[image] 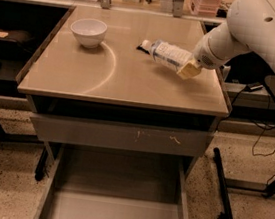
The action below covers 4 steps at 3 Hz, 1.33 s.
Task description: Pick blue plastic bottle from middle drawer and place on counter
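While reaching in from the right over the beige surface (121,81), clamps the pincer (189,69) on the base end of the bottle (167,55). Presses the pale fingers (187,73) tight to that end, with no gap to be seen, and grips nothing else. Hangs at the tip of a thick white arm (259,26) coming down from the upper right corner. Holds the bottle slanted, white cap to the left and a little farther back, above the right rear part of the surface; cannot tell whether touching the top or hanging just over it. Just beside the cap, a sliver of something dark and flat (140,48) on the surface; cannot tell what. On the left rear part, well apart from the bottle, a white bowl (88,32), upright. Under the surface, a shut grey drawer front (119,135) marked with pale scratches. Lower still, pulled out toward the camera, the open drawer (113,214): grey, shallow, low side walls, plain bottom. To either side, speckled ground (1,184).
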### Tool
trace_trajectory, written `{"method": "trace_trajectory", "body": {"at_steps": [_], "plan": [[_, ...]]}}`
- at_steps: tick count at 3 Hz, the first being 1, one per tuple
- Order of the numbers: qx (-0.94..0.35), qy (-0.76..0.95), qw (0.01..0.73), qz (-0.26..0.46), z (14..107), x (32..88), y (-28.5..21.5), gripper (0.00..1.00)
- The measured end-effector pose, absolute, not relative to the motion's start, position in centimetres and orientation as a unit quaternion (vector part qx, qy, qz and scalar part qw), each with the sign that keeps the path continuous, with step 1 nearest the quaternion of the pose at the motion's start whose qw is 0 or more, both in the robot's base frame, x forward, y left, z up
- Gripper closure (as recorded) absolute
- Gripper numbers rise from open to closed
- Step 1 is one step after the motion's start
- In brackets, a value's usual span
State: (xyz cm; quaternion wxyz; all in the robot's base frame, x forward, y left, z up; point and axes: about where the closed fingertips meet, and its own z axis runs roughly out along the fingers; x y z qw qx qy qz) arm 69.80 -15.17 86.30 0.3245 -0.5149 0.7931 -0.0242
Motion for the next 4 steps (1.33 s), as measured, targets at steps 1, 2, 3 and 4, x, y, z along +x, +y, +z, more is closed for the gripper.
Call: {"method": "trace_trajectory", "body": {"at_steps": [1,2,3,4], "plan": [[-0.514,0.794,0.324,-0.024,86.25,69.8,-15.18,1.0],[-0.514,0.794,0.324,-0.024,86.25,69.8,-15.18,0.8],[-0.514,0.794,0.324,-0.024,86.25,69.8,-15.18,0.57],[-0.514,0.794,0.324,-0.024,86.24,69.8,-15.18,0.34]]}}
